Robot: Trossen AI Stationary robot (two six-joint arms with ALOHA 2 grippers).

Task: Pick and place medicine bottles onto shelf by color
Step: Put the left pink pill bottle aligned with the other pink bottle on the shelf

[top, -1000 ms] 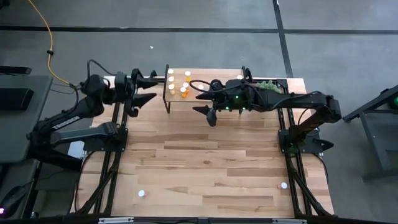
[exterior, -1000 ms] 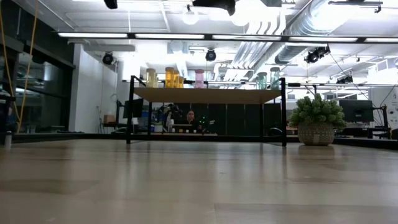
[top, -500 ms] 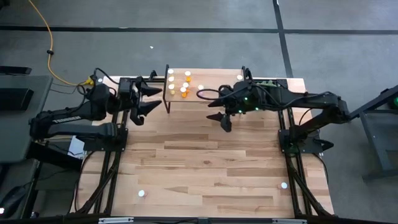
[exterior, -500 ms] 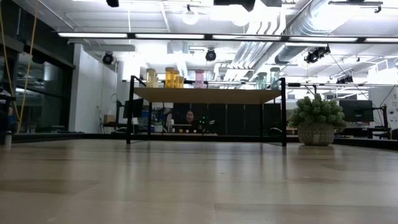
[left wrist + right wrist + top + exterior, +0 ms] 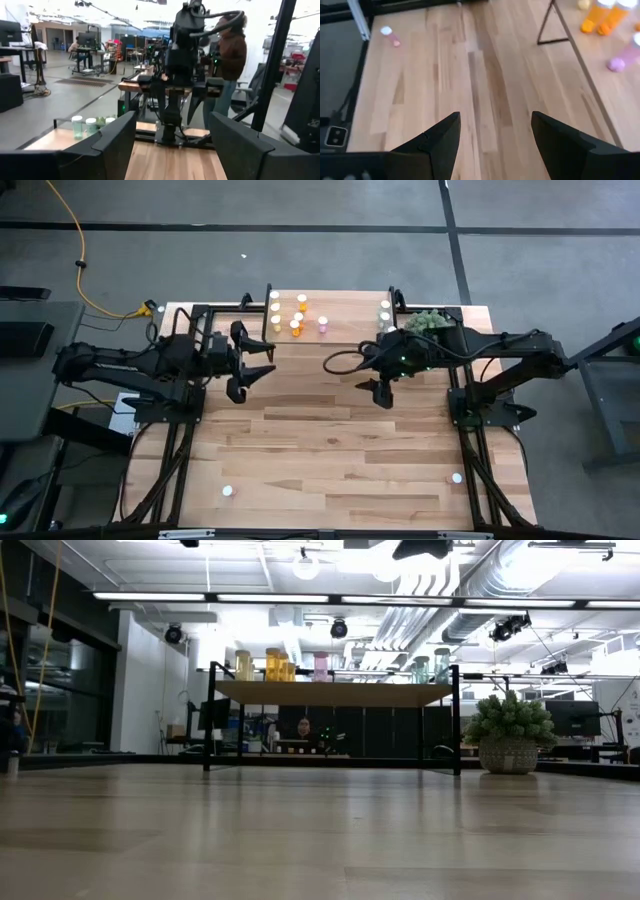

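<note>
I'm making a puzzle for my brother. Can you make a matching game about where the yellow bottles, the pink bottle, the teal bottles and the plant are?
Things:
1 yellow bottles
2 pink bottle
3 teal bottles
4 plant

Places, as seen from above:
A on the table, beside the shelf
B left-hand end of the shelf
C right-hand end of the shelf
D near the middle of the shelf

Pairs: 1-B, 2-D, 3-C, 4-A

A fuzzy green plant in a woven pot — beside it, the wood-plank tabletop, and a yellow cable on the floor.
</note>
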